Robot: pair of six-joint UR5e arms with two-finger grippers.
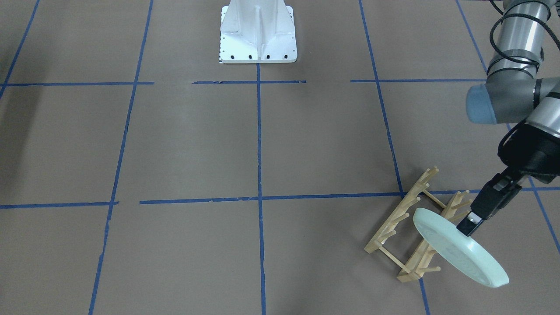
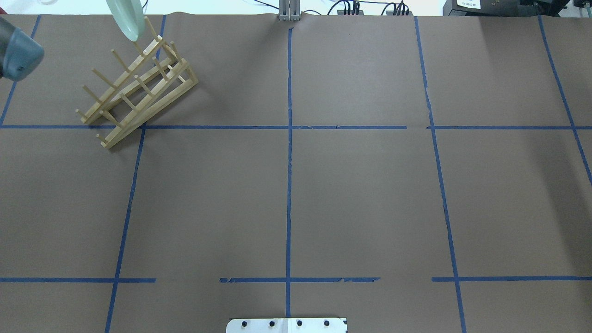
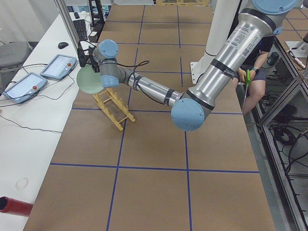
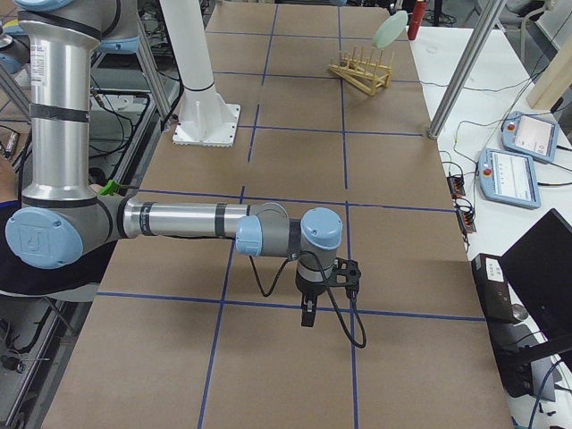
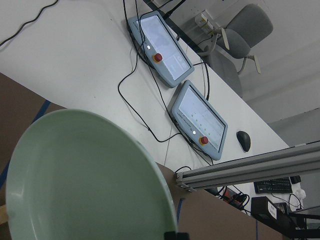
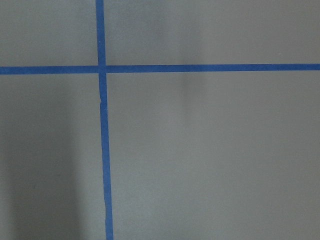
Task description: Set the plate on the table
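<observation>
My left gripper is shut on the rim of the pale mint-green plate. It holds the plate tilted in the air, over the near end of the wooden peg rack. The plate fills the lower left of the left wrist view and shows at the top left of the overhead view, above the rack. The brown table has blue tape lines. My right gripper hangs low over the table far from the rack; it is wide open.
The white robot base stands at the table's middle on the robot's side. Two teach pendants and cables lie on a white bench beyond the table edge near the rack. The right wrist view shows only brown paper and a tape crossing.
</observation>
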